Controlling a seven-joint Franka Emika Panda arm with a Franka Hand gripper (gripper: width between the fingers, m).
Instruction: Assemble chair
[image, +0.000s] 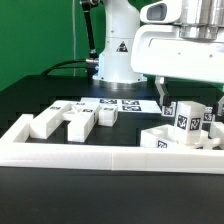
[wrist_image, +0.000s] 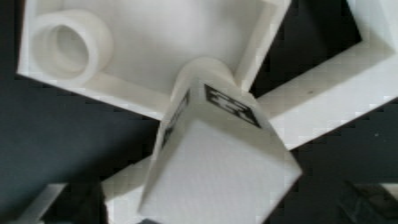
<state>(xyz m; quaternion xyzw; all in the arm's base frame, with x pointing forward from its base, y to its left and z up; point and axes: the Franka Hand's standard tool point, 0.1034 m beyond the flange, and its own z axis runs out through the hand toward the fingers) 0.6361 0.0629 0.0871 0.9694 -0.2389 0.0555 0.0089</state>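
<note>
The chair parts are white blocks with black-and-white tags. A group of them (image: 185, 125) stands joined at the exterior view's right, inside the border wall. My gripper (image: 190, 103) hangs right over this group with its dark fingers (image: 160, 96) spread on either side. In the wrist view a tagged square bar (wrist_image: 222, 130) runs up between the jaws of my gripper (wrist_image: 205, 208), with dark gaps on both sides of it. Behind the bar lies a flat plate (wrist_image: 151, 40) with a round hole. The gripper is open and holds nothing.
Several loose white chair parts (image: 75, 120) lie at the exterior view's left. The marker board (image: 118, 103) lies flat before the robot base (image: 115, 55). A long low white border wall (image: 110, 157) runs along the front and up the left side.
</note>
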